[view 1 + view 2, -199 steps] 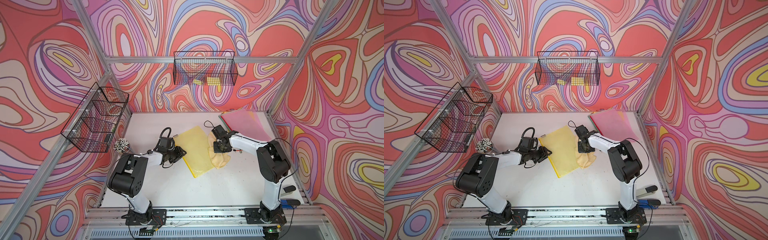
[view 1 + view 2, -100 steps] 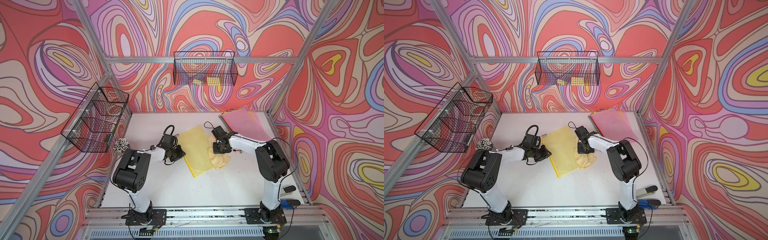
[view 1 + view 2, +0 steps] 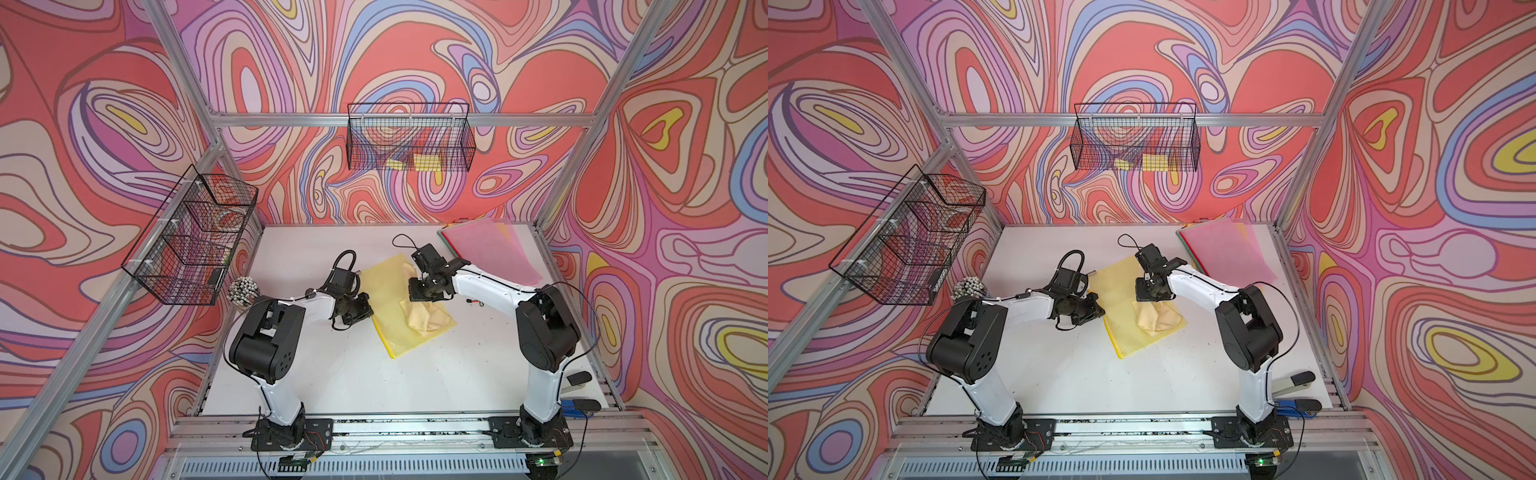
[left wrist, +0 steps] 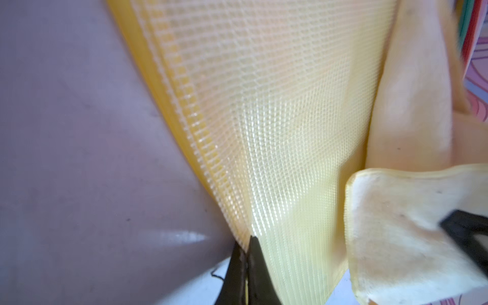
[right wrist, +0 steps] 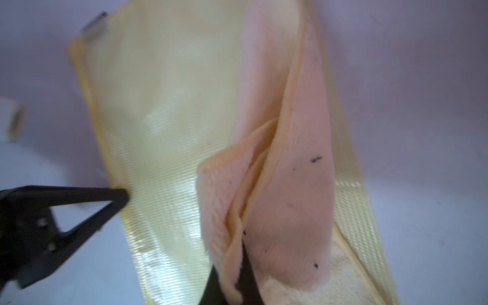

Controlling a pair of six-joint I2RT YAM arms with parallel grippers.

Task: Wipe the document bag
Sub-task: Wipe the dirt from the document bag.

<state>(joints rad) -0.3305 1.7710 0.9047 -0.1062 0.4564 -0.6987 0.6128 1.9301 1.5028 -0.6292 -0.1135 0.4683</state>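
Document bag point(image 3: 386, 299): nine-o'clock edge now pinched by left hand point(image 4: 247, 245), spread a second ago; right hand point(image 5: 237, 266) still pinching cloth point(image 3: 428, 320).

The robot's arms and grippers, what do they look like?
The left arm and right arm match: white tubular links between bulky black joint housings, bolted to black base plates. Black cables run along them and loop out at each wrist. The left gripper and right gripper are black, with thin tapered fingers.
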